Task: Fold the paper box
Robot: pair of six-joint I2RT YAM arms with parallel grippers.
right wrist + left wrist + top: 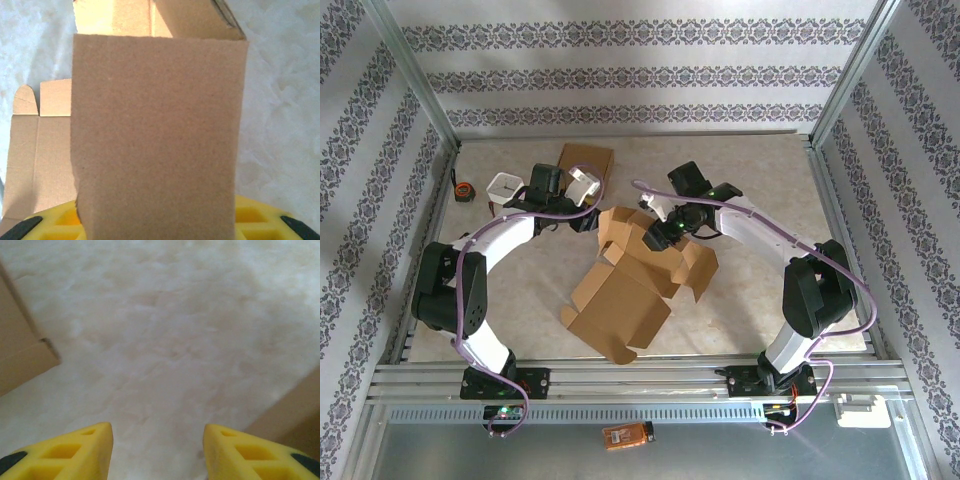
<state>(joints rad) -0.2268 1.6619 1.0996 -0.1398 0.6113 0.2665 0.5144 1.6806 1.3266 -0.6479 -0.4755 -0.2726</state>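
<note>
Flap [155,140] covers right end effector [656,234], grip I can't tell | left end effector [157,435] apart | box [620,300] runs near-left to far-right | beige bench [760,180], patterned walls [620,80]

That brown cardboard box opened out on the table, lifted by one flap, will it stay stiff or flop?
Probably floppy overall: the paper box lies partly unfolded, panels joined by creases, so they would likely hinge. It looks thin, so probably light and easily slid. The flap in the right wrist view looks flat, so single panels seem stiff.
</note>
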